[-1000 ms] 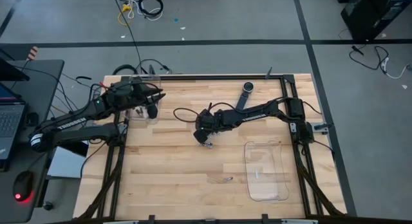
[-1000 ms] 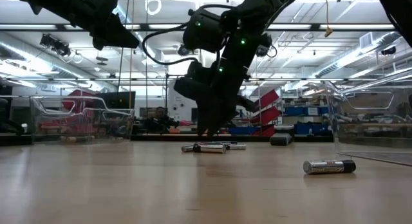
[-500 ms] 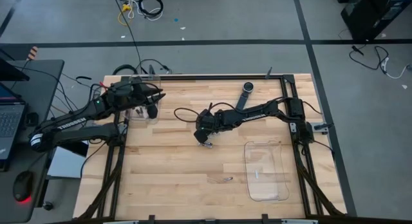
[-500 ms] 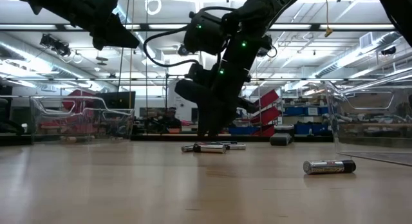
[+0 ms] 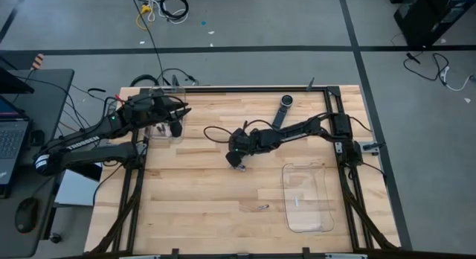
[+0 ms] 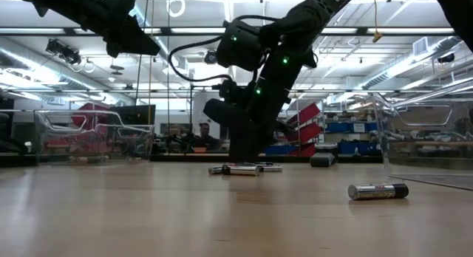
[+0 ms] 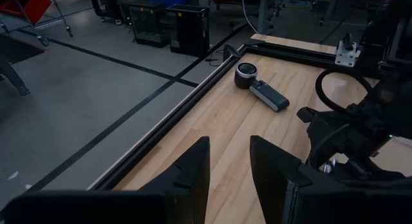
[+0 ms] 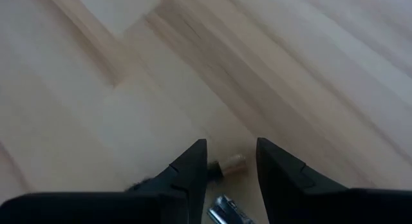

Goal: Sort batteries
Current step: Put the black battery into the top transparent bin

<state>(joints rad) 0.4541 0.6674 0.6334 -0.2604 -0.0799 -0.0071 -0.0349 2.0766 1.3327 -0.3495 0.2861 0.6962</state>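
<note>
right gripper open above batteries mid-table, left gripper open

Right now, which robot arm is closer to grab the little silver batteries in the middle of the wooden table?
The right. Its gripper is open, low over the small silvery cylinder batteries mid-table. The left gripper waits at the clear plastic bin by the far left edge.
</note>
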